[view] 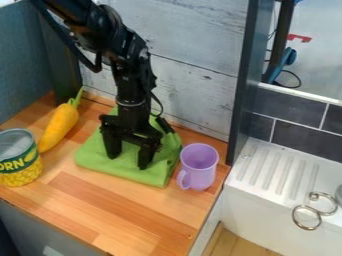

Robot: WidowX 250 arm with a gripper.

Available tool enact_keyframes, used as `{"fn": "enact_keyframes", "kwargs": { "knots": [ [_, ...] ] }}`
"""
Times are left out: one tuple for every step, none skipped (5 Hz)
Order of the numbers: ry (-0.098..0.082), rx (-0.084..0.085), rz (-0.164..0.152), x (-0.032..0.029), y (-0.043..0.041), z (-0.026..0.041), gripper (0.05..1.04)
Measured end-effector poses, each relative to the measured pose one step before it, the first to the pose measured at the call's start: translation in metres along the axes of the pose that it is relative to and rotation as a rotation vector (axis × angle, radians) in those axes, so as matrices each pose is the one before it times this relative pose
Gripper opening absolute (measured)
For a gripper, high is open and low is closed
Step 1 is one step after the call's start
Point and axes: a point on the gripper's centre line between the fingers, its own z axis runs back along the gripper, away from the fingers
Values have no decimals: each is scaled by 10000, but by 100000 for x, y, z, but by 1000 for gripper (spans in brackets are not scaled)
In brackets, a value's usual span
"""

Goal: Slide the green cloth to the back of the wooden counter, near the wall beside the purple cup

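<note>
Counter (pixel 113 205) Bore Green Cloth (pixel 127 168) Beneath Spread Gripper (pixel 127 162)

Weathered pale boards (pixel 194 60) rose behind the green cloth, which lay folded on the wood-toned counter. A white sink unit (pixel 244 210) with a grooved top stood well to the cloth's right, as the camera saw it, below dark tiles (pixel 297 107). The black robot arm (pixel 133 65) came down from the upper left, its lower section hanging above the cloth. At its end, the gripper pointed downward in a released state, its two fingers set apart with green fabric visible between them; whether the tips pressed on the cloth could not be told. A yellow carrot (pixel 60 126) with a green stem lay at a slant to the left of the cloth, its stem end toward the boards. A corn can (pixel 20 167), pictured with yellow kernels on its label, stood upright farther left of the cloth, near the counter's edge. A light purple mug (pixel 202 165) stood upright just beside the cloth's right side, its open top up and its handle toward the front left. Metal rings (pixel 306 228) showed at the sink unit, well to the cloth's right.
</note>
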Motion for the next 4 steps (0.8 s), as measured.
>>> {"fn": "enact_keyframes", "kwargs": {
  "knots": [
    [54, -167, -200, 74, 309, 1491, 1000],
    [-399, 405, -82, -1718, 1121, 4182, 1000],
    [-286, 123, -276, -4049, 280, 3660, 1000],
    [655, -212, -246, -2713, 324, 612, 1000]
  ]
}}
